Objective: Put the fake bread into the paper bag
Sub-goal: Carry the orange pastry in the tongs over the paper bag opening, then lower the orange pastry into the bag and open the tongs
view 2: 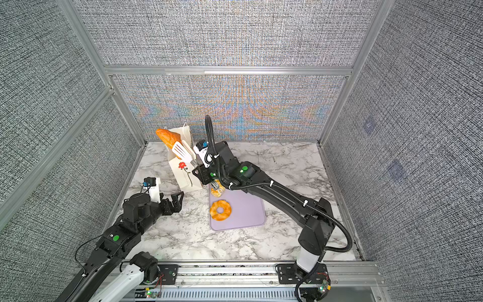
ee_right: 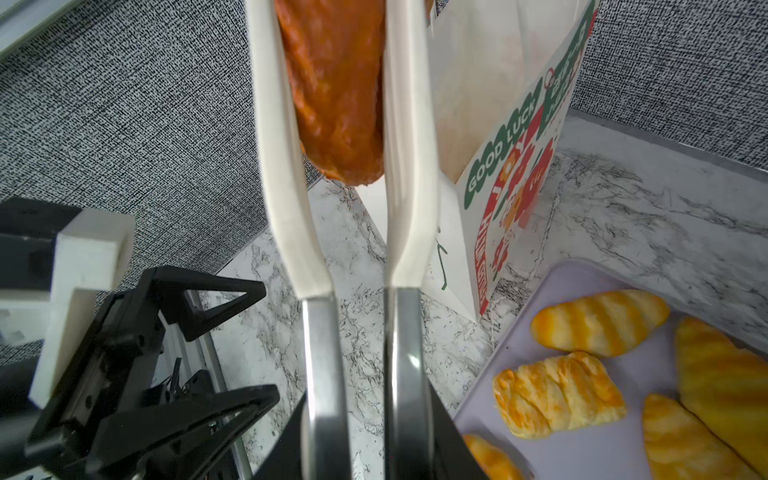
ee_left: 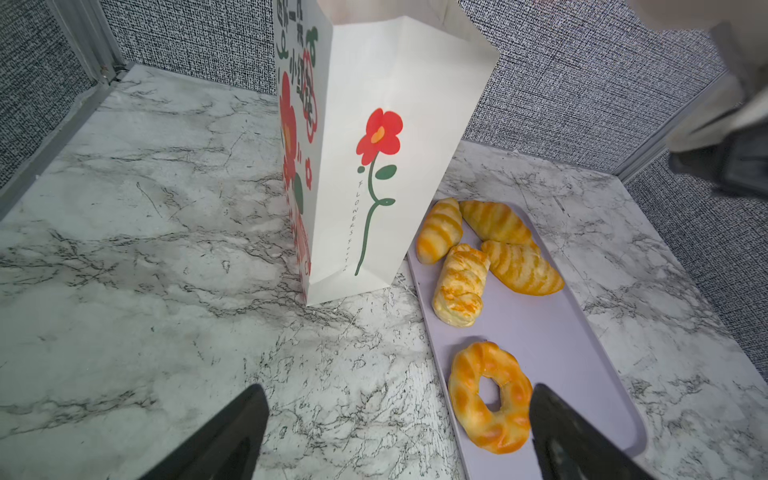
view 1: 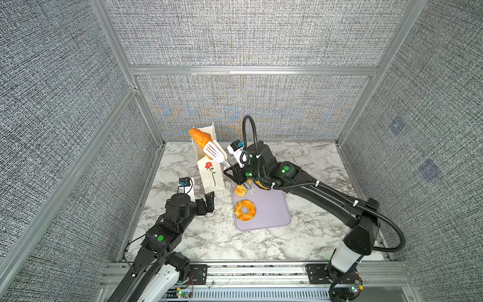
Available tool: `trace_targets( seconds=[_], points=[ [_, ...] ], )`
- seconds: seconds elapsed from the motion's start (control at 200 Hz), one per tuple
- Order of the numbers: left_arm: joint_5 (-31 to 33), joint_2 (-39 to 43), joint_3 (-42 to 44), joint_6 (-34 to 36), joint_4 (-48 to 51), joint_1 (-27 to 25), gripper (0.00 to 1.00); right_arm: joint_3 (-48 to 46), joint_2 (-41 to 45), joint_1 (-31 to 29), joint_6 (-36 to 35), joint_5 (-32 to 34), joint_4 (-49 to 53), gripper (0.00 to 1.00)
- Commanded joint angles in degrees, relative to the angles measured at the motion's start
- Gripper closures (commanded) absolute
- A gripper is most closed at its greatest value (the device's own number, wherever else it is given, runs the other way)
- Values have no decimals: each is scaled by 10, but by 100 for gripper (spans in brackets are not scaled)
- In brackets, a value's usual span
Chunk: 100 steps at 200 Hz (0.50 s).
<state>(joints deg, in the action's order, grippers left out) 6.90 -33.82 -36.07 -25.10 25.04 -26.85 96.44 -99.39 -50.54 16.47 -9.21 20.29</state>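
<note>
Steel-handled tongs with white slotted blades [ee_right: 409, 166] fill the right wrist view, nearest the lens. The handles are clamped by the right pincer [ee_right: 365, 457], its black fingers pressed on both sides. In both top views the tongs [view 1: 214, 153] [view 2: 181, 151] are seen angled up from the right pincer [view 1: 231, 170] [view 2: 198, 170] toward the top of the tall white paper bag with a red flower on a green stem [view 1: 211, 177] [view 2: 183, 177].

A long orange-brown glossy piece of fake bread [ee_right: 336, 91] is gripped between the blades. It is held at the bag's open top, one end poking out past the rim [view 1: 200, 137] [view 2: 167, 136]. Whether the other end is inside the bag cannot be told.

The bag [ee_left: 386, 187] [ee_right: 498, 104] is stood upright on the white marble-patterned desk [view 1: 209, 240]. A lilac rectangular tray [view 1: 271, 209] [ee_left: 582, 332] is laid just beside the bag's base. On the tray end nearest the bag, three striped golden croissants [ee_left: 439, 230] [ee_left: 494, 222] [ee_left: 521, 268] and a flaky braided roll [ee_left: 459, 286] are bunched together. A golden ring doughnut [view 1: 238, 210] [view 2: 214, 211] [ee_left: 469, 399] is set farther from the bag, apart from that bunch.

The left pincer [view 1: 207, 202] [view 2: 175, 200] [ee_left: 399, 390] is held low near the bag's base, jaws spread wide apart with nothing between them, not touching the bag.
</note>
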Motion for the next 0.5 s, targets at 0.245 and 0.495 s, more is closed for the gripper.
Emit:
trace_targets(
  seconds=[0.245, 0.495],
  points=[
    [-1, 8, 2, -1, 2, 1, 0, 28, -39, 12, 46, -29, -80, 68],
    [-4, 11, 3, -3, 5, 1, 1, 46, -59, 12, 51, -28, -73, 68]
  ],
)
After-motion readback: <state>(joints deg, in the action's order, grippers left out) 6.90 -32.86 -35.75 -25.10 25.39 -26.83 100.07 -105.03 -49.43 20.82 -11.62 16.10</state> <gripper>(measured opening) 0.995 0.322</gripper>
